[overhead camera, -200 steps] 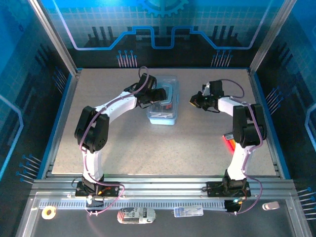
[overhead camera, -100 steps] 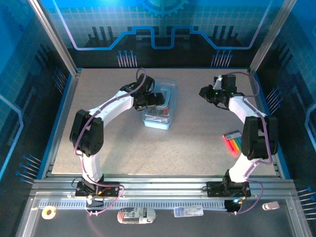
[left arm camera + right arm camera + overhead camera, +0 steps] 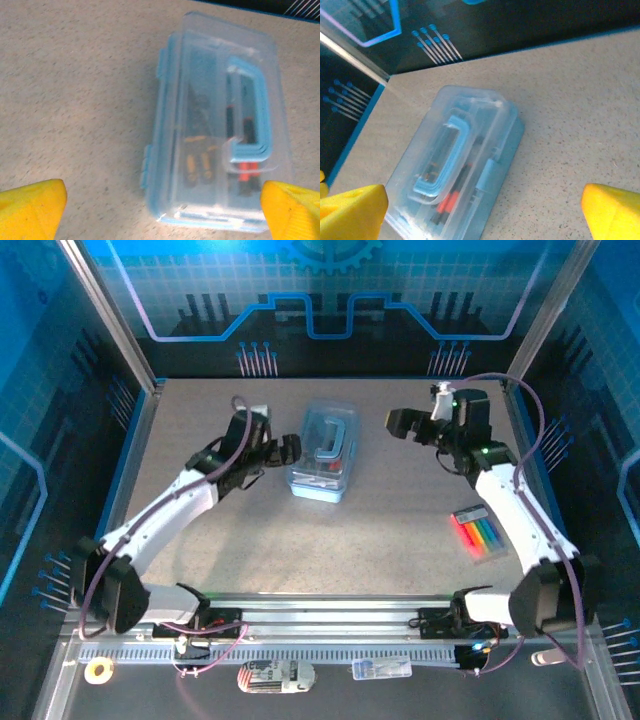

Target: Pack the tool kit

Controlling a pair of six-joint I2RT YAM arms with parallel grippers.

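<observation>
The tool kit (image 3: 322, 452) is a pale-blue see-through box lying flat in the middle of the table, lid down and blue handle (image 3: 250, 115) on top. Through the lid I see black tools with orange and red handles (image 3: 447, 200). My left gripper (image 3: 287, 450) hovers just left of the box, open, with its yellow fingertips (image 3: 30, 205) far apart and nothing between them. My right gripper (image 3: 398, 423) is off to the box's right, also open and not touching it. The box lies below both wrist cameras (image 3: 220, 125) (image 3: 455, 170).
A small flat case with a row of coloured pieces (image 3: 477, 533) lies near the table's right edge, beside the right arm. Blue walls stand close around the table. A tape roll (image 3: 97, 670) and small items lie on the front rail.
Both arms have drawn back from the box, the left one to the left and the right one outward. The right gripper has gone from shut to open. The box shifted slightly.
</observation>
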